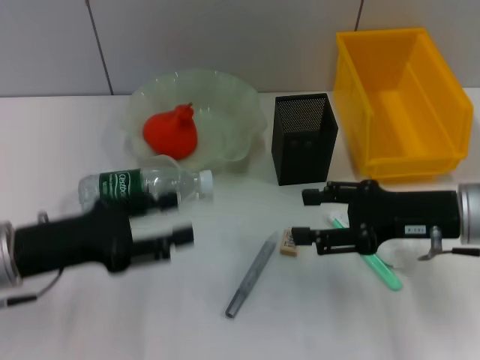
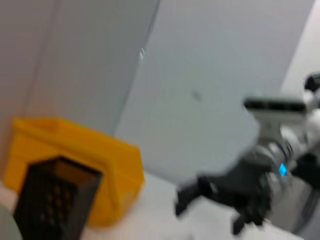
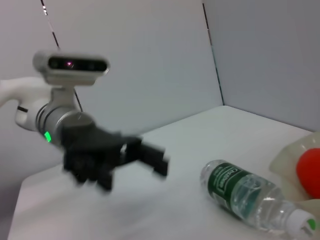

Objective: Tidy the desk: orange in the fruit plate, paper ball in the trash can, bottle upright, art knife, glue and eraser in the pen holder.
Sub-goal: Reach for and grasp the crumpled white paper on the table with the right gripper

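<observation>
Notice your right gripper (image 1: 304, 217) at the desk's middle, fingers spread beside the eraser (image 1: 288, 243) (likely lining up); left gripper (image 1: 176, 219) spread by the bottle (image 1: 142, 185).

Bright even light, soft shadows, left gripper (image 1: 184, 236) motion-blurred

1. Bottle (image 1: 142, 185): clear, glossy plastic with a green printed label.
2. Fruit plate (image 1: 225, 112): translucent, pale green, glossy plastic.
3. Pen holder (image 1: 303, 138): black matt metal mesh.
4. Bin (image 1: 401, 101): smooth yellow plastic.
5. Art knife (image 1: 251, 274): dull grey metal.
6. Desk (image 1: 322, 315): smooth, matt white.
</observation>
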